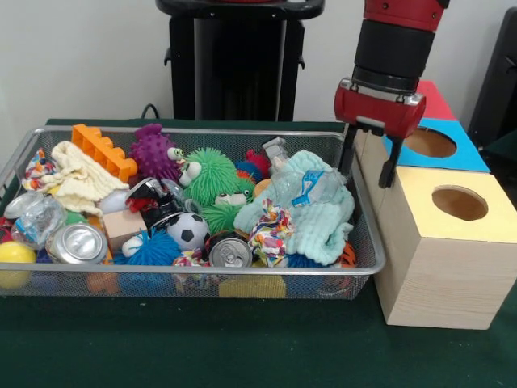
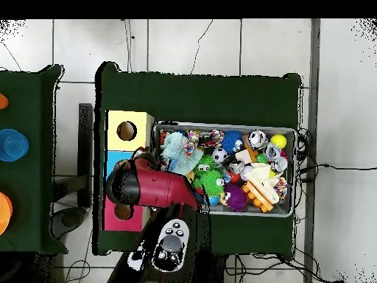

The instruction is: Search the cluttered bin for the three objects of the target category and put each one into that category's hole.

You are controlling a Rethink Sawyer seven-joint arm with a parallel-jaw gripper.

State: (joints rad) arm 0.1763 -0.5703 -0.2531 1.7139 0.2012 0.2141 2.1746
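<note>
The wire-mesh bin (image 1: 202,272) is full of toys. A see-through bottle with a blue label (image 1: 311,185) lies on a mint cloth (image 1: 327,218) at the bin's right end. A second crinkled clear bottle (image 1: 35,220) lies at the left end. A third bottle does not show clearly. My gripper (image 1: 367,167) is open and empty, hanging above the gap between the bin's right wall and the boxes, just right of the labelled bottle. The red-topped box (image 1: 436,101) stands farthest back. Its hole (image 2: 122,212) shows only in the overhead view, partly under my arm.
The blue-topped box with its hole (image 1: 430,143) and the yellow-topped box with its hole (image 1: 459,202) stand in a row right of the bin. Two silver cans (image 1: 78,242) (image 1: 230,252) lie near the bin's front. Green spiky balls (image 1: 214,174), a purple toy and an orange block fill the middle.
</note>
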